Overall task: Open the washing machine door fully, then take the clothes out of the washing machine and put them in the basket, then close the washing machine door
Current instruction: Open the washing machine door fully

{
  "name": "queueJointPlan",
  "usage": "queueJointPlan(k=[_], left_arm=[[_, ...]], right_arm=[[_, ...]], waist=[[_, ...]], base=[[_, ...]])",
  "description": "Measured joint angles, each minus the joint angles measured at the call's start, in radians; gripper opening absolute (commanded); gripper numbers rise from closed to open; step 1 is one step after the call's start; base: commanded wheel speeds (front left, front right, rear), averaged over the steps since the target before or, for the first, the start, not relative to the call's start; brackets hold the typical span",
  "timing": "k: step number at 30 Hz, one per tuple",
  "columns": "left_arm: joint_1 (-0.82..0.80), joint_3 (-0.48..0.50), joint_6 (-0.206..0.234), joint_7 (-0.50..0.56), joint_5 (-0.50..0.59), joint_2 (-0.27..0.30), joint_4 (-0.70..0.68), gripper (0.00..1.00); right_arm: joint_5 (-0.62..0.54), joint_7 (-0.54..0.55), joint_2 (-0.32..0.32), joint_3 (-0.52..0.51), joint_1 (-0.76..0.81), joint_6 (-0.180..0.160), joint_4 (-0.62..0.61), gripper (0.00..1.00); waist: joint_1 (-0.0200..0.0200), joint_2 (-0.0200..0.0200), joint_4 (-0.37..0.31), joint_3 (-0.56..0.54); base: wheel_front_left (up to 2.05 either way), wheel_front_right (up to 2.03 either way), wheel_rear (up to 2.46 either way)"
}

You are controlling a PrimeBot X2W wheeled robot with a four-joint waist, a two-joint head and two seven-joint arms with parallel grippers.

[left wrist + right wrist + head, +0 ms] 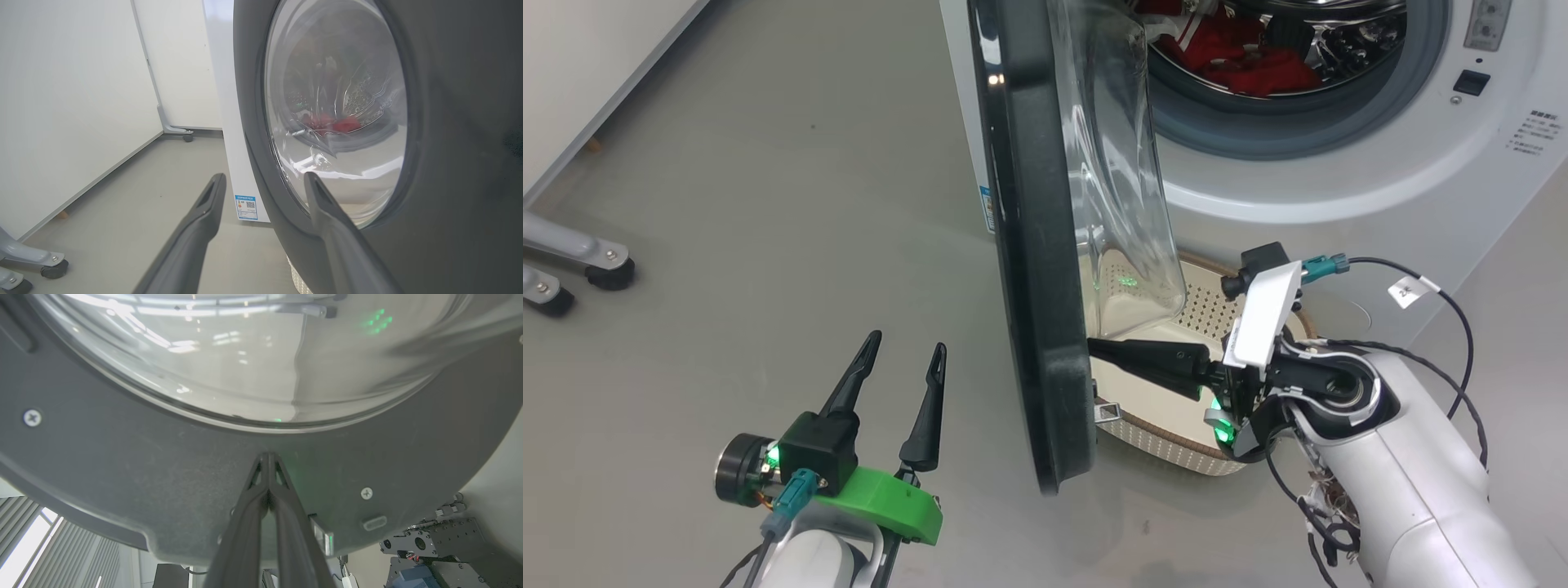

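Grey floor [768, 204] is spreading across the left half of the head view, with a white wall running along the upper left and grey caster legs [572, 243] sitting at the left edge. We are facing the washer [1380, 180], which is filling the upper right of the frame, a small blue label [987, 208] showing on its side. Its door [1033, 286] is standing swung out from the port, edge-on to us. It is running from the top centre down to the lower centre, and its glass bowl [1127, 204] is bulging to the right. The clothes [1250, 57] are lying inside the drum at the top of the frame, red with white trim. In the left wrist view we are seeing them as a red patch through the glass. The basket [1176, 445] is sitting on the floor in front of the washer, right of the door's lower end and partly hidden behind it.

We are holding our left end effector [908, 340] at the lower left, fingers spread wide and gripping nothing, apart from the door's outer face. Our right end effector [1098, 349] is reaching in from the lower right over the basket, its fingers pressed together with nothing between them. In the right wrist view their tips are meeting the door's dark inner rim just below the glass.
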Motion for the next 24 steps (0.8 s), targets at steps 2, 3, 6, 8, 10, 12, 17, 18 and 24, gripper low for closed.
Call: queueJointPlan(k=[2,3,6,8,10,12,17,18,24], left_arm=[[0.002,0.000,0.000,0.000,0.000,0.000,0.000,1.00],[0.003,0.000,0.000,0.000,0.000,0.000,0.000,1.00],[0.004,0.001,0.000,0.000,0.000,0.000,0.000,1.00],[0.006,0.002,0.000,0.000,0.000,0.000,0.000,1.00],[0.009,0.004,0.000,0.000,0.000,0.000,0.000,1.00],[0.009,0.006,0.000,0.000,0.000,0.000,0.000,1.00],[0.013,0.014,0.000,0.000,0.000,0.000,0.000,1.00],[0.013,0.016,0.000,0.000,0.000,0.000,0.000,1.00],[0.026,0.030,0.001,0.000,0.000,0.000,-0.004,1.00]], right_arm=[[0.010,-0.013,0.001,0.018,0.009,0.005,-0.007,0.00],[0.016,-0.018,0.001,0.025,0.012,0.005,-0.010,0.00],[0.024,-0.036,0.000,0.043,0.023,0.005,-0.019,0.00],[0.027,-0.050,0.001,0.050,0.026,0.005,-0.022,0.00],[0.034,-0.065,0.000,0.058,0.028,0.005,-0.024,0.00],[0.041,-0.079,0.000,0.063,0.033,0.005,-0.028,0.00],[0.053,-0.128,0.004,0.059,0.051,0.005,-0.040,0.00],[0.059,-0.139,0.005,0.053,0.054,0.006,-0.043,0.00],[0.068,-0.209,0.007,0.007,0.082,0.014,-0.065,0.00]], waist=[[0.0000,0.0000,0.000,-0.002],[0.0000,0.0000,0.001,-0.003],[0.0000,0.0000,0.002,-0.006],[0.0000,0.0000,0.002,-0.008],[0.0000,0.0000,0.003,-0.010],[0.0000,0.0000,0.003,-0.012],[0.0000,0.0000,0.004,-0.015],[0.0000,0.0000,0.005,-0.015],[0.0000,0.0000,0.000,-0.016]], base=[[0.00,0.00,0.00],[0.00,0.00,0.00],[0.00,0.00,0.00],[0.00,0.00,0.00],[0.00,0.00,0.00],[0.00,0.00,0.00],[0.00,0.00,0.00],[0.00,0.00,0.00],[0.00,0.00,0.00]])
